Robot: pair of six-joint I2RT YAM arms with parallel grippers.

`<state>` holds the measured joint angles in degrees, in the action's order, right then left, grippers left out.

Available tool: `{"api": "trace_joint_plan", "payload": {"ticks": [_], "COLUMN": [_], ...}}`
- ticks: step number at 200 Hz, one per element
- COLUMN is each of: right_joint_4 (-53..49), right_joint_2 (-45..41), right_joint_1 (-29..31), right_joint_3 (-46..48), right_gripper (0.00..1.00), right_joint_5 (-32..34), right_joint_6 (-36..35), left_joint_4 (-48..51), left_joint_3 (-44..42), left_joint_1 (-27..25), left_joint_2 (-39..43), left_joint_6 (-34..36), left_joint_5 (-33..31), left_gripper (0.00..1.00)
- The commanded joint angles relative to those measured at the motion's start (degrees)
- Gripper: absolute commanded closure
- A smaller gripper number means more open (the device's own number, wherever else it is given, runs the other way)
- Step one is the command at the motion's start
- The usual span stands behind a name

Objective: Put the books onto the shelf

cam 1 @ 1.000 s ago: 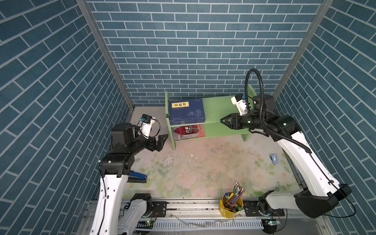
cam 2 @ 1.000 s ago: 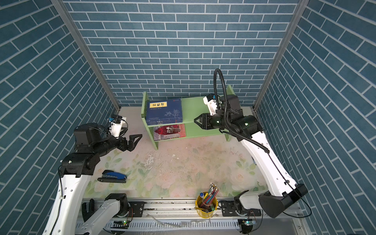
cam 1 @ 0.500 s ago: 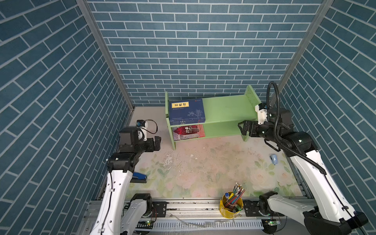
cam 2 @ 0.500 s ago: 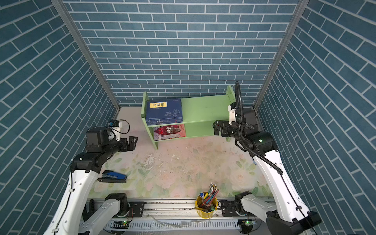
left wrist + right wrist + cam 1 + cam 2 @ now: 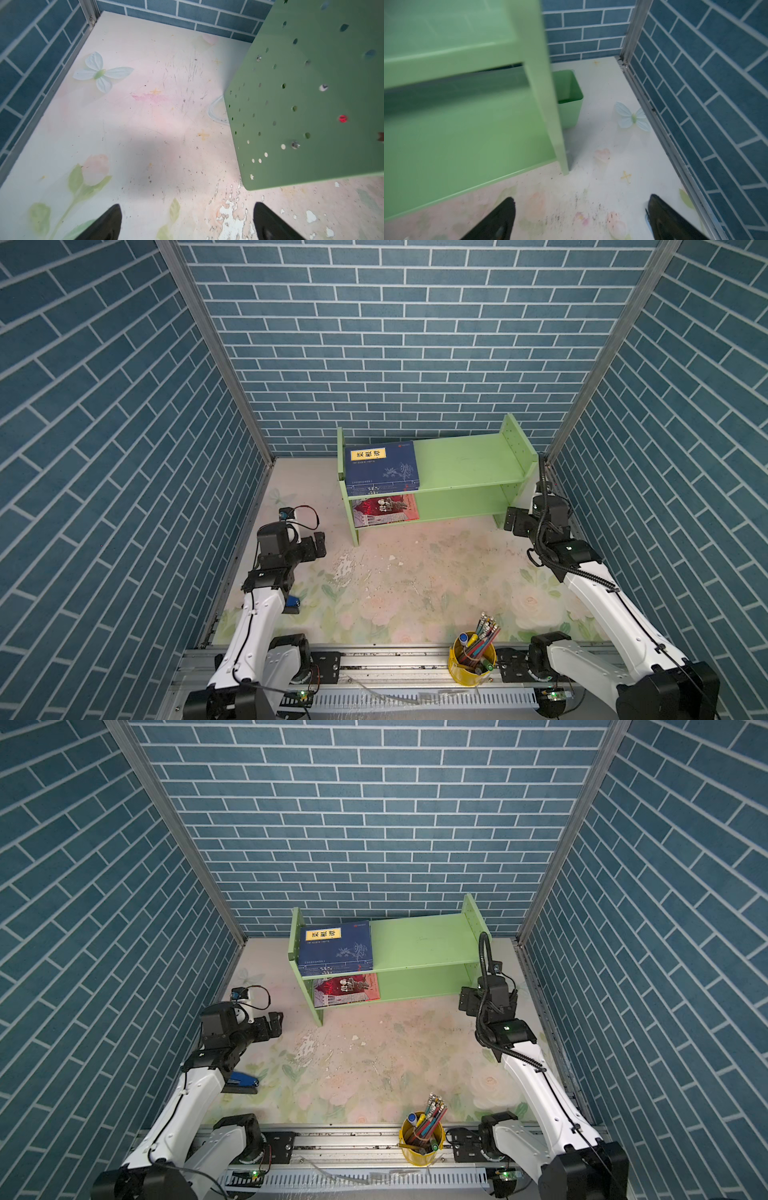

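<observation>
Pulled back from the shelf (image 5: 465,464), the left fingers (image 5: 104,224) and right fingers (image 5: 496,222) both gape wide, holding nothing. Stacked navy books (image 5: 380,466) lie at the left end of its upper tier, a red-covered book (image 5: 386,510) beneath.

On the upper tier of the light-green wooden shelf (image 5: 465,464), at its left end, navy paperback books (image 5: 381,466) are stacked; a red-and-grey paperback (image 5: 386,511) is laid on the tier beneath.
</observation>
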<state>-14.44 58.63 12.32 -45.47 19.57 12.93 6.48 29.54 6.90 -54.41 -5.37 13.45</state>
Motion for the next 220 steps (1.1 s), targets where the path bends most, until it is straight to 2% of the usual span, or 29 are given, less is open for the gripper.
{"api": "trace_joint_plan", "payload": {"ticks": [1, 36, 75, 88, 116, 142, 166, 206, 220], "right_joint_4": [12.91, 25.29, 37.16, 41.25, 49.67, 55.73, 62.74, 70.25, 74.4], "right_joint_2": [0.38, 0.28, 1.13, 1.8, 4.19, 6.97, 11.95, 17.97, 20.82], "right_joint_1": [-2.91, -4.29, -5.02, -5.03, -5.54, -5.93, -7.74, -10.1, -11.31], "right_joint_3": [3.53, 12.16, 20.05, 22.53, 26.76, 29.8, 31.33, 31.74, 32.45], "right_gripper": [0.01, 0.01, 0.01, 0.01, 0.01, 0.01, 0.01, 0.01, 0.01], "right_joint_5": [1.78, 2.27, 3.19, 3.16, 3.89, 3.74, 1.46, -2.05, -3.01], "right_joint_6": [-3.47, -4.75, -5.58, -7.25, -8.36, -8.18, -7.7, -9.17, -8.43], "left_joint_4": [-14.89, -27.73, -47.79, -47.37, -55.07, -54.55, -55.18, -64.0, -66.1], "left_joint_3": [-2.58, -5.69, -11.72, -11.13, -12.95, -12.37, -11.97, -14.13, -13.19], "left_joint_1": [0.66, 0.82, 1.41, 1.63, 1.86, 2.83, 2.95, 3.12, 4.02], "left_joint_2": [-3.64, -11.61, -18.19, -18.97, -20.92, -21.53, -22.14, -25.77, -28.96], "left_joint_6": [2.82, 6.29, 5.66, 5.39, 5.24, 4.54, 4.88, 4.25, 3.35], "left_joint_5": [4.63, 7.03, 8.76, 8.75, 8.64, 9.49, 12.16, 9.88, 12.57], "left_gripper": [0.0, 0.0, 0.0, 0.0, 0.0, 0.0, 0.0, 0.0, 0.0]}}
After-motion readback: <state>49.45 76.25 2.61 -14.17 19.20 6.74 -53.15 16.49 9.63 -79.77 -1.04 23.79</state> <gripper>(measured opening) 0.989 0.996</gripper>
